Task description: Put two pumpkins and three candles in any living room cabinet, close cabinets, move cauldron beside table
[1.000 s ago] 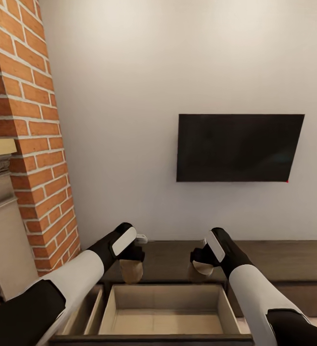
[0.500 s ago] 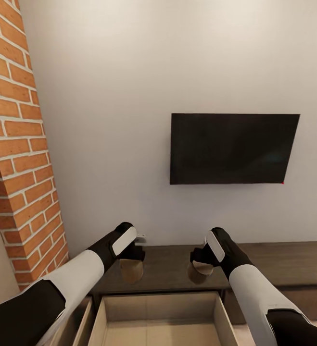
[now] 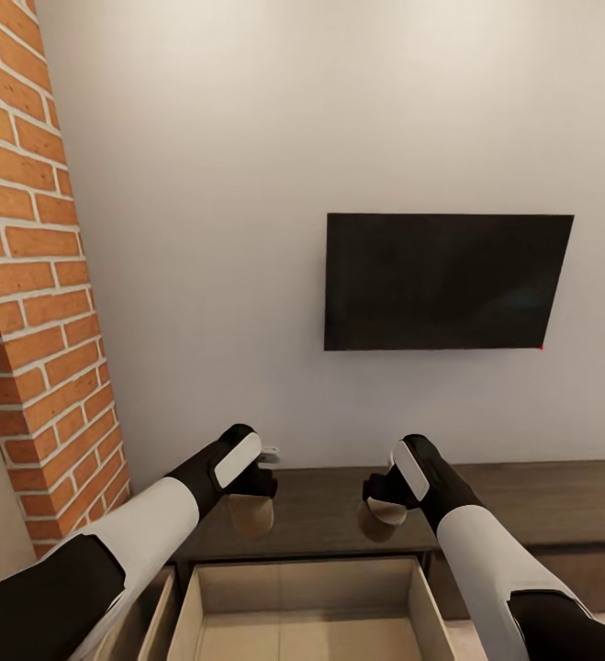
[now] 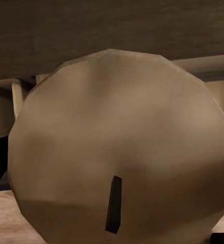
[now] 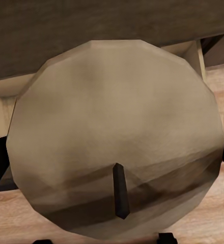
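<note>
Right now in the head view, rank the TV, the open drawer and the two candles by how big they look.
1. TV, largest.
2. Open drawer, though the picture's edge cuts it off.
3. Left-hand candle and right-hand candle: they look about alike, so I won't rank them. Both sit near the camera, half hidden by the grippers.

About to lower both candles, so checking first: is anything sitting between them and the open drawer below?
Nothing visible does. The left candle and the right candle hang over the open drawer, whose visible pale interior looks bare.
</note>
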Robot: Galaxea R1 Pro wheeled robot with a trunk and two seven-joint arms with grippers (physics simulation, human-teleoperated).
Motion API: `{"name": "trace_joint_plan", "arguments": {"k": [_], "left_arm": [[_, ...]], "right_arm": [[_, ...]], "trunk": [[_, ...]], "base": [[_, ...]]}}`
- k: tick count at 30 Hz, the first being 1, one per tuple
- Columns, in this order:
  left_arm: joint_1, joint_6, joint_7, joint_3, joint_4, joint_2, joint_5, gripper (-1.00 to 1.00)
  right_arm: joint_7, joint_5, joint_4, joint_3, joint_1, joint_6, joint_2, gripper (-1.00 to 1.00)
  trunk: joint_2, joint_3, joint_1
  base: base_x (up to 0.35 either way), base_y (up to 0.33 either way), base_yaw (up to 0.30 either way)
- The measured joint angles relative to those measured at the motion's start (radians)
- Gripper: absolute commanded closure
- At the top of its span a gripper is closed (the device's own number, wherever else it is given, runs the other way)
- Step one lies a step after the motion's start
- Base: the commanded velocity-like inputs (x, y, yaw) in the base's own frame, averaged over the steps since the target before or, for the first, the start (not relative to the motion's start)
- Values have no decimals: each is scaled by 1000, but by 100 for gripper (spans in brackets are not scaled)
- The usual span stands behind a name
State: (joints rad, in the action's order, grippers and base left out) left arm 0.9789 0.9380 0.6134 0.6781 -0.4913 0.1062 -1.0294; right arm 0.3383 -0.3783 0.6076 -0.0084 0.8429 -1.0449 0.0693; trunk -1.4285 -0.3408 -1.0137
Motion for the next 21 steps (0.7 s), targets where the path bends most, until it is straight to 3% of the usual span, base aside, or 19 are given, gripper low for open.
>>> {"name": "trace_joint_plan", "arguments": {"k": [21], "left_arm": [[0,0,-5,0,0,0,1,100]], "right_arm": [[-1,0,2,0,0,0,1,100]], "trunk": [[-147,-66,-81]], "base": [[0,0,0]]}}
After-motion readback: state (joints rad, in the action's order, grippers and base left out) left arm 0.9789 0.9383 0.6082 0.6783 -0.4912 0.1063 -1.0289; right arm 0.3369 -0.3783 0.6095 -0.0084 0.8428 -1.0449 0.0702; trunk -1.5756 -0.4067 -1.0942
